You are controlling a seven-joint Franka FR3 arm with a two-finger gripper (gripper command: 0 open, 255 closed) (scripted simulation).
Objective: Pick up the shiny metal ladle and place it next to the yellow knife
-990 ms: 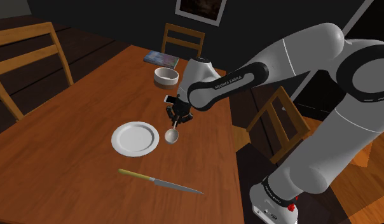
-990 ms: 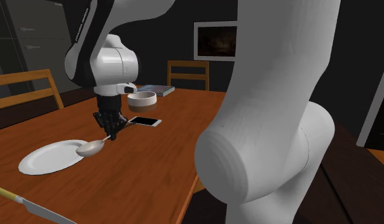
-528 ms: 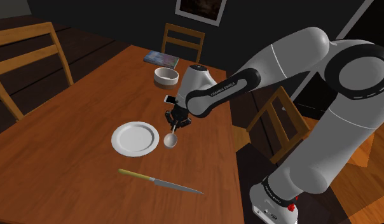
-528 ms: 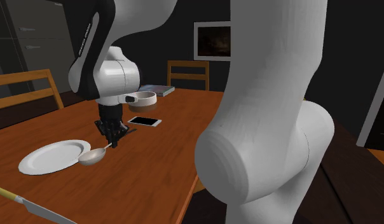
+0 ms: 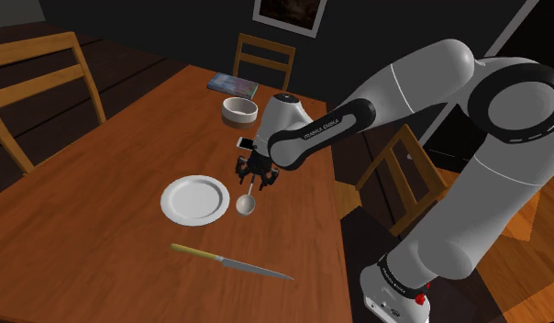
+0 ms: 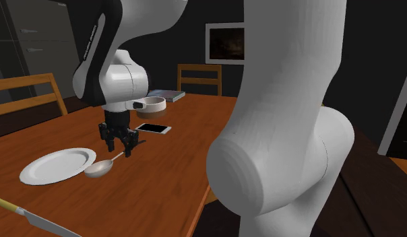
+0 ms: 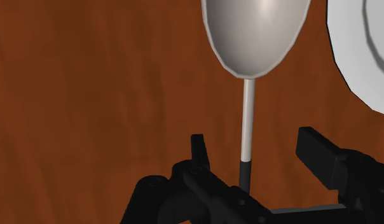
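Note:
The grey metal ladle (image 5: pixel 246 203) lies on the wooden table (image 5: pixel 101 248), its bowl (image 6: pixel 96 169) close beside the white plate (image 5: pixel 194 199). My gripper (image 5: pixel 253 177) hovers just over the handle's end, open. In the wrist view the thin handle (image 7: pixel 248 121) runs between the two black fingers (image 7: pixel 197 147) without touching either, and the ladle bowl (image 7: pixel 255 32) lies ahead of the gripper (image 7: pixel 253 145). The knife (image 5: pixel 231 261) with the yellow handle (image 5: pixel 194 250) lies nearer the table's front edge, a short way from the ladle.
A white bowl (image 5: pixel 239 110), a phone (image 6: pixel 153 128) and a book (image 5: pixel 233 85) sit at the table's far end behind the gripper. Wooden chairs (image 5: pixel 264 57) stand around the table. The table edge (image 5: pixel 337 229) runs some way to the right of the ladle in the shoulder view.
The gripper came down with the ladle held, then its fingers opened. The ladle now rests on the table beside the plate, no longer clasped.

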